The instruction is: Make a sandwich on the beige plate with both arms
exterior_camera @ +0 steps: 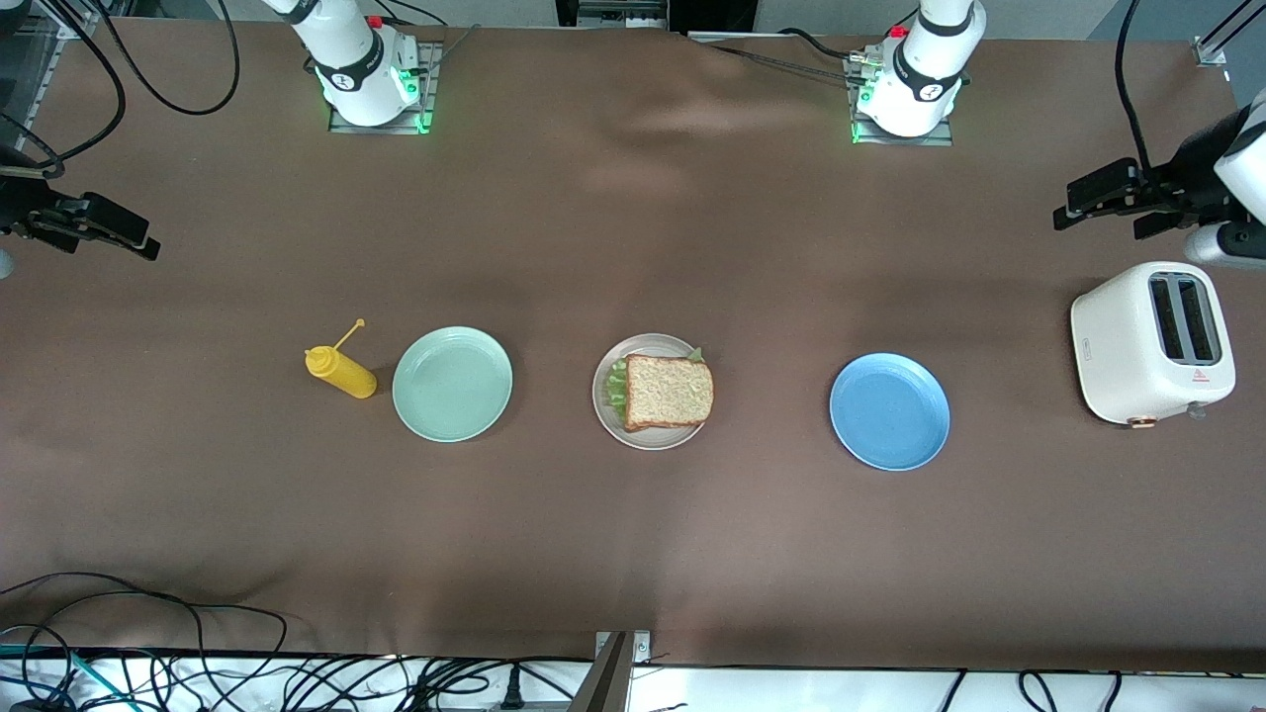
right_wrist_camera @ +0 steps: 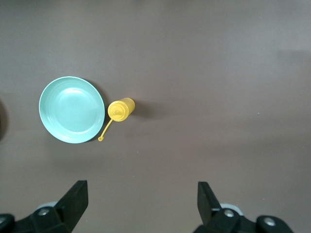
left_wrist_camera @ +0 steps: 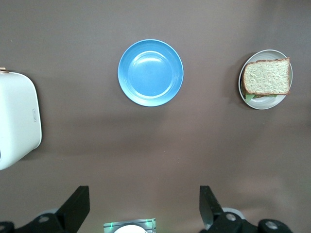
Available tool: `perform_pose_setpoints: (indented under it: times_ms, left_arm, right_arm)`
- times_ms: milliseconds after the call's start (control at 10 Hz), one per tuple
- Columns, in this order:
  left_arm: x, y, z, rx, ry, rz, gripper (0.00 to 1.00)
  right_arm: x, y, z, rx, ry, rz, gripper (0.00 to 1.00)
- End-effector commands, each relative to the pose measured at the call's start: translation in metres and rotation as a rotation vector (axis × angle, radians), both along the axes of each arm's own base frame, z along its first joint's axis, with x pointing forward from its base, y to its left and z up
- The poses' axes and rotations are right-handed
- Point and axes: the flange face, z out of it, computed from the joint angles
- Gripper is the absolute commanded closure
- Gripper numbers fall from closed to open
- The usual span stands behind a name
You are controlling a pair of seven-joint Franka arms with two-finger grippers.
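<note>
The right gripper (exterior_camera: 119, 237) hangs high over the right arm's end of the table, jaws spread wide and holding nothing; its arm waits. Next along the row stands a yellow squeeze bottle (exterior_camera: 340, 371), its cap dangling on a thin strap, just beside the mint-green plate (exterior_camera: 452, 384), which is bare. At the middle of the table sits the beige plate (exterior_camera: 606, 407) and on it the sandwich (exterior_camera: 670, 392) — a pale brown-crusted slice on top, green lettuce (exterior_camera: 617, 388) peeking out at the edge toward the right arm's end, one crust corner overhanging the rim. The lower slice is hidden from above. Judging by this, the build looks finished.

The sandwich should handle as light, soft and easily crushed — the bread will dent under a firm pinch and the leaf could slide out. Any grip is best taken gently on opposite crust edges, where it is stiffest.

Farther on lies the blue plate (exterior_camera: 889, 411), also bare, then a white toaster (exterior_camera: 1152, 342) with two slots. Above the toaster the left gripper (exterior_camera: 1098, 203) hovers, jaws likewise fully apart and empty.
</note>
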Motion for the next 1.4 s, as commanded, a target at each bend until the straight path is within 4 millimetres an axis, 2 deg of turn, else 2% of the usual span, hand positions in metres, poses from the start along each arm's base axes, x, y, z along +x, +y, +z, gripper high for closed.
perform_pose_setpoints:
  times_ms: [0, 500, 1300]
  left_arm:
    - [-0.013, -0.001, 0.008, 0.011, 0.0, -0.017, 0.01]
    - [-0.023, 0.0, 0.013, 0.015, 0.014, -0.014, 0.0]
    - [-0.023, 0.003, 0.01, 0.035, 0.032, 0.03, 0.0]
  right_arm:
    - [-0.003, 0.002, 0.014, 0.008, -0.014, 0.017, 0.0]
    - [-0.004, 0.002, 0.018, 0.009, -0.017, 0.018, 0.0]
    - [-0.004, 0.004, 0.018, 0.011, -0.013, 0.02, 0.0]
